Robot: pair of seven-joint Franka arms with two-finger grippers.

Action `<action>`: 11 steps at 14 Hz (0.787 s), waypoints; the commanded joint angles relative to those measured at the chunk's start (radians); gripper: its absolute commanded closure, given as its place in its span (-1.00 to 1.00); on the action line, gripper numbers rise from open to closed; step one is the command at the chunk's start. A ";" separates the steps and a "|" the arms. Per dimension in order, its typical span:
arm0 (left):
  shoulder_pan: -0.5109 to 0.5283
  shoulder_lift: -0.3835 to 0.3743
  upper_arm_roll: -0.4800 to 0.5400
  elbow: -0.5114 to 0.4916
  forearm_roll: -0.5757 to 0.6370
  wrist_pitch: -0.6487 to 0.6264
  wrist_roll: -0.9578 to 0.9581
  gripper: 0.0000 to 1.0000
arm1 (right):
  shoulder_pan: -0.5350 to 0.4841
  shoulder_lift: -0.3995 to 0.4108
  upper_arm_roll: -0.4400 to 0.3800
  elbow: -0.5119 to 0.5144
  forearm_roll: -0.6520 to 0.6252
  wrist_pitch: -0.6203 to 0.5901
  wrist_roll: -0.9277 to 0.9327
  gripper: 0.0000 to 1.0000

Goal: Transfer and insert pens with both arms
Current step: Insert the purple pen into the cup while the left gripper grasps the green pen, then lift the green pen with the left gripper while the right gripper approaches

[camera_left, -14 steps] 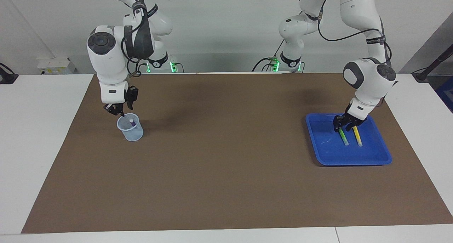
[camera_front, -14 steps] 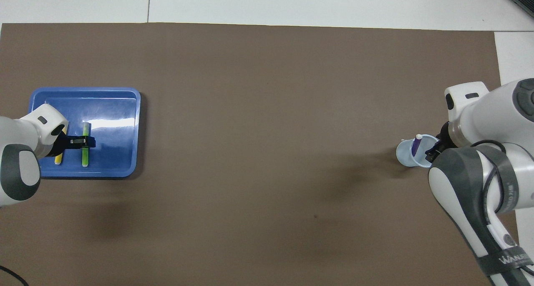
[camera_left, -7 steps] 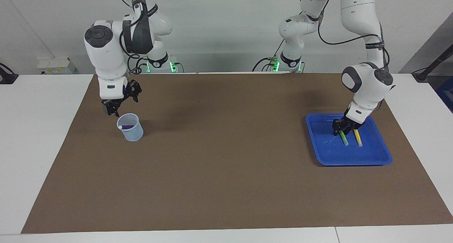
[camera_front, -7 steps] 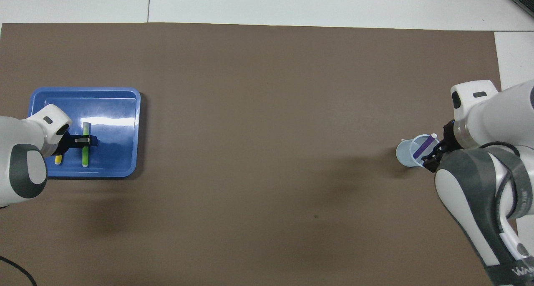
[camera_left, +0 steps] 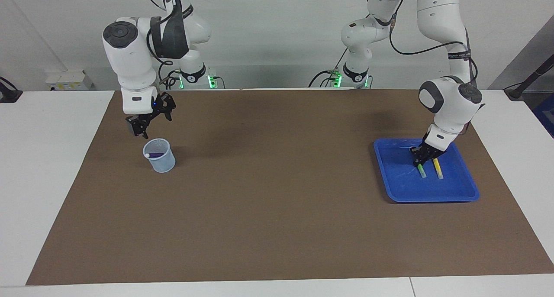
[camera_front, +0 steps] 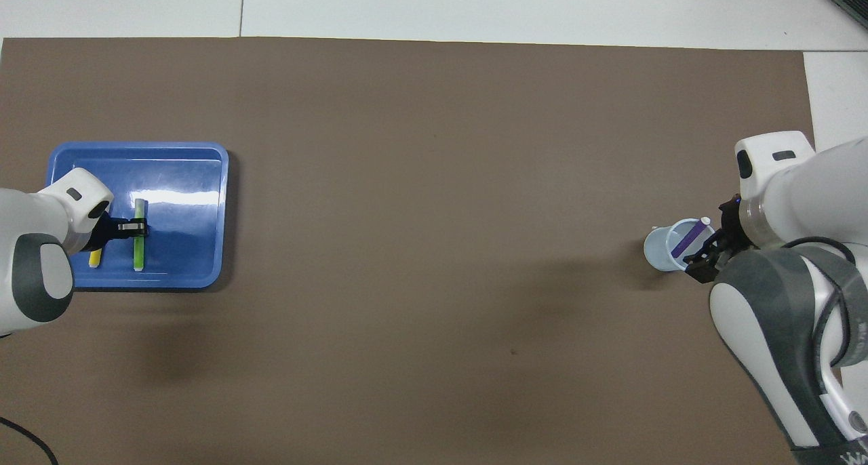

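Working from the left arm's end of the surface [camera_left: 277,290] to the right arm's end.

Left arm's end: the tray [camera_front: 203,180] sits on the brown mat [camera_front: 434,146]. Two pens lie flat in it, side by side and apart. The yellow pen [camera_front: 95,257] is the one closer to that end of the surface. The green pen [camera_front: 139,255] is the one closer to the middle.

The left tool [camera_left: 420,158] is down in the tray and clenched on the green pen. Its fingertips cross the barrel near the middle. The pen lies on the tray floor, not yet lifted.

Key relation: the green pen's long axis runs from nearer the robots to farther from them. The tool's grip is square across that axis. We judge a straight lift should bring the pen up level, with both ends free of the yellow pen.

Middle: only bare mat.

Right arm's end: the cup [camera_left: 160,158] stands upright. The purple pen [camera_front: 686,239] leans inside it, with its pale cap at the rim.

The right tool [camera_left: 140,130] is released and holds nothing. It hangs above the mat just beside the cup.

Judgement:
- One pen of three is inserted.
- The step in hand is the pickup of the green pen.
- The cup is well apart from the tray and the right arm is much the nearer to it.
- We therefore expect a handover over the middle of the mat, with the free end of the pen offered to the right tool.
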 commanded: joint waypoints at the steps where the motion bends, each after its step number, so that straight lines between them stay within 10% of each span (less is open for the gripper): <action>1: 0.000 0.027 -0.008 0.030 0.013 -0.024 -0.041 1.00 | -0.009 -0.013 0.006 -0.003 0.027 -0.018 0.000 -1.00; 11: -0.101 -0.060 -0.024 0.234 -0.042 -0.435 -0.413 1.00 | 0.068 -0.008 0.007 0.003 0.369 -0.012 0.265 -1.00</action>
